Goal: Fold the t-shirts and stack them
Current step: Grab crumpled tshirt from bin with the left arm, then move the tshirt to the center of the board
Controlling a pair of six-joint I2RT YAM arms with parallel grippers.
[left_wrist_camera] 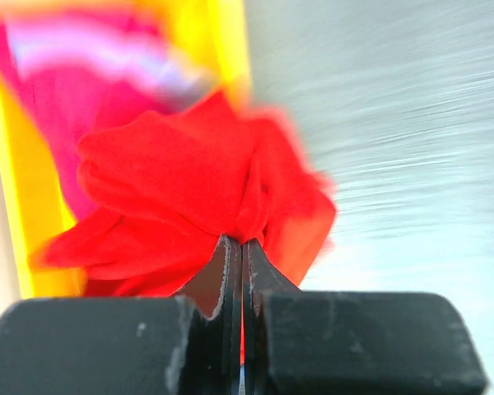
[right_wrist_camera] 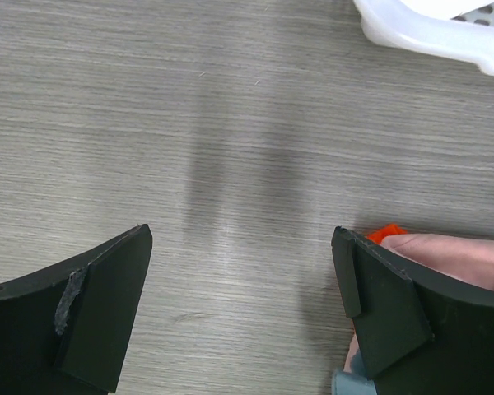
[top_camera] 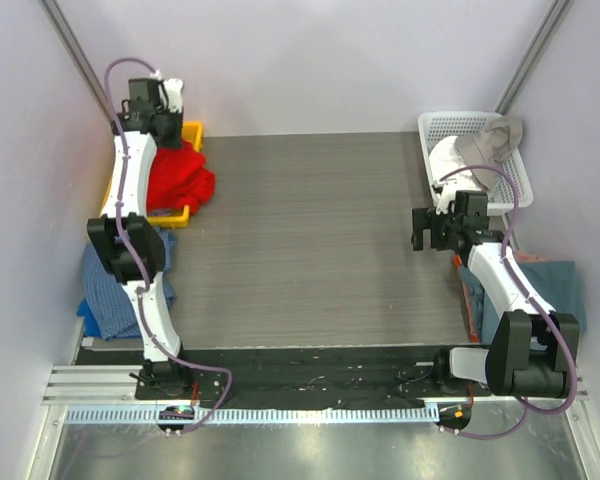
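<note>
A bright red t-shirt [top_camera: 179, 179] hangs bunched over the edge of a yellow bin [top_camera: 193, 133] at the far left. My left gripper [top_camera: 170, 135] is above it, shut on a fold of the red t-shirt [left_wrist_camera: 189, 181]. A magenta-pink shirt [left_wrist_camera: 49, 99] lies in the bin behind it. My right gripper [top_camera: 432, 228] is open and empty above the bare grey tabletop [right_wrist_camera: 247, 164], at the right. A pale pink cloth [right_wrist_camera: 453, 251] and an orange edge [right_wrist_camera: 385, 234] show beside its right finger.
A white basket [top_camera: 472, 150] holding grey and white cloth stands at the far right. Blue cloth [top_camera: 110, 285] lies piled at the left edge. Teal cloth [top_camera: 550, 280] lies at the right edge beside the right arm.
</note>
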